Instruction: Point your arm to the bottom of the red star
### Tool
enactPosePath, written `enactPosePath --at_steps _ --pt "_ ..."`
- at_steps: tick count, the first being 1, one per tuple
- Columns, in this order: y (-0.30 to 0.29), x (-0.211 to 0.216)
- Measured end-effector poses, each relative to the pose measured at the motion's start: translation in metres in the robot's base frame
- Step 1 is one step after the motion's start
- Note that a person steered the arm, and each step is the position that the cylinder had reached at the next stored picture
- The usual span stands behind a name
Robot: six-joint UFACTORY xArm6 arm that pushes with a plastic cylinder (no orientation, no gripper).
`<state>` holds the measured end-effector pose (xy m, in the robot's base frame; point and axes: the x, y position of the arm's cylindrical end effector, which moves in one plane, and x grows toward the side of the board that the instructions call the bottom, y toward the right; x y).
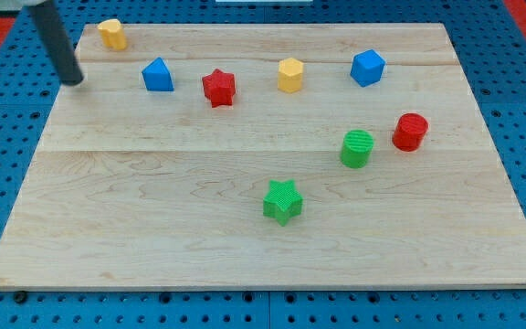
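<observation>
The red star (pixel 218 88) lies on the wooden board (pixel 153 201) in the upper middle-left. My tip (pixel 74 79) touches down at the board's upper left edge, well to the left of the star, with a blue block (pixel 157 75) between them. The rod rises from the tip toward the view's top left corner.
A yellow block (pixel 111 34) sits at the top left corner. A yellow block (pixel 290 75) and a blue block (pixel 367 68) lie to the right of the star. A green cylinder (pixel 357 148), a red cylinder (pixel 410 132) and a green star (pixel 283 201) lie lower right.
</observation>
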<state>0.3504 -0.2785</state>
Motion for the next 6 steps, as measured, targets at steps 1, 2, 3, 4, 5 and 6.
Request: enactPosePath --at_steps 1,2,3,4,5,6 --pt "0.011 0.065" --pt "0.09 0.079" --pt "0.175 0.078" --pt "0.244 0.078" --pt "0.257 0.076" --pt "0.253 0.044"
